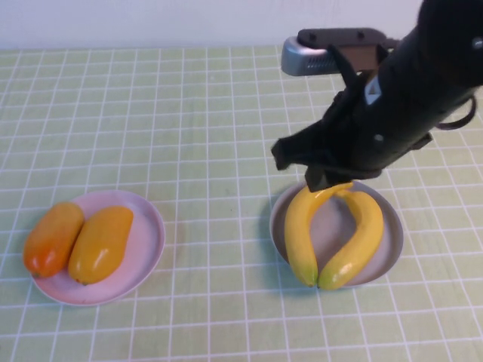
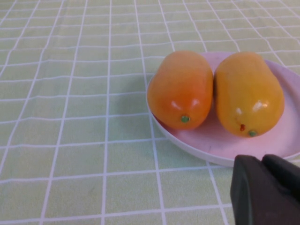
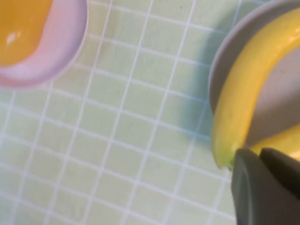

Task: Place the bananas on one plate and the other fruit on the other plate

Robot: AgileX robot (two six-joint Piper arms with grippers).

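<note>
So the sorting looks pretty much done: both bananas (image 1: 333, 234) lie curved on the grey plate (image 1: 392, 240) on the right side of the table, tips meeting at the near rim, and the two mangoes (image 1: 75, 241) sit side by side, touching, on the pink plate (image 1: 151, 245) over on the left. The right gripper (image 1: 321, 179) hangs high over the far ends of the bananas, its fingers closed together with nothing between them, so it isn't holding anything. The left gripper (image 2: 267, 190) is parked low just beside the pink plate's rim, also closed and empty. If anything needs a nudge, the bananas look firm and fairly light, with smooth skin that could slip a bit, so the middle of the curve, squeezed across the narrow width, seems the safest place to grab; the tapered ends would probably twist out. The mangoes look heavier, round and glossy, likely to roll, so a wide grip across the fat middle would suit them best.
</note>
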